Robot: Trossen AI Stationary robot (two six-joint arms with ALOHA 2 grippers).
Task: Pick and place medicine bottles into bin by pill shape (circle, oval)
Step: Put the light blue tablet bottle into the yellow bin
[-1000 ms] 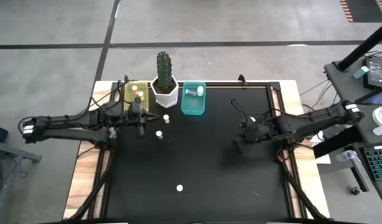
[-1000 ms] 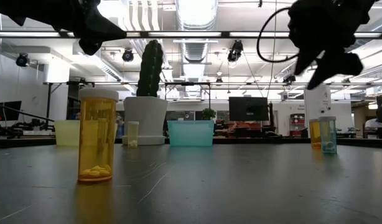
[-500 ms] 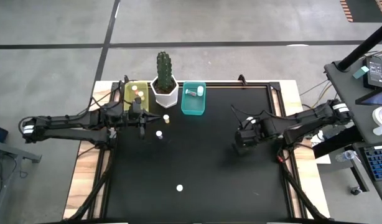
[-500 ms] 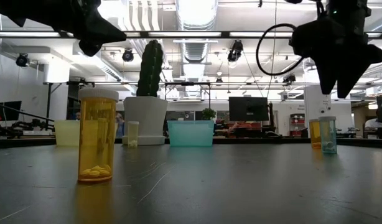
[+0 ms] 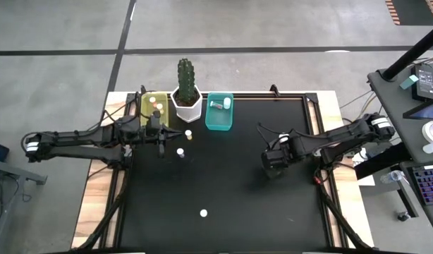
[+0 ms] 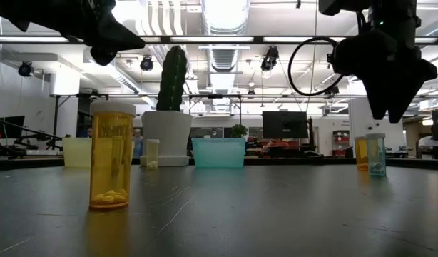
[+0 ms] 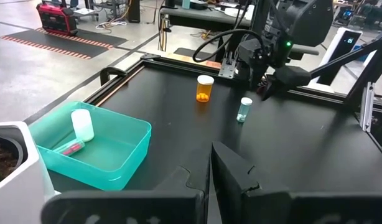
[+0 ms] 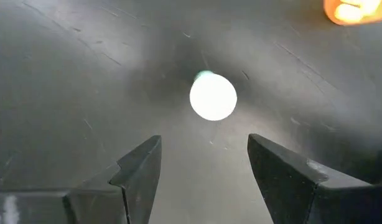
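My right gripper (image 5: pixel 270 161) (image 8: pixel 206 165) is open and points down, right of the table's middle. It hovers over an upright clear teal bottle, whose white cap (image 8: pixel 213 96) shows between and beyond the fingers; nothing touches. That bottle (image 6: pixel 377 154) (image 7: pixel 244 109) stands beside an orange bottle (image 7: pixel 204 88). My left gripper (image 5: pixel 160 146) is shut and empty near the yellow bin (image 5: pixel 154 106). Three more bottles stand on the mat: two (image 5: pixel 189 133) (image 5: pixel 180 152) near the left gripper and one (image 5: pixel 203 212) toward the near edge.
A teal bin (image 5: pixel 218 111) at the far edge holds one bottle lying down and one standing upright. A white hexagonal cactus pot (image 5: pixel 187 102) stands between the two bins. The yellow bin holds a few bottles. The mat's middle and near right lie bare.
My right gripper has moved a little toward the table's left and near edges. It has tipped from a slant to pointing straight down over the teal bottle. My left arm has kept still.
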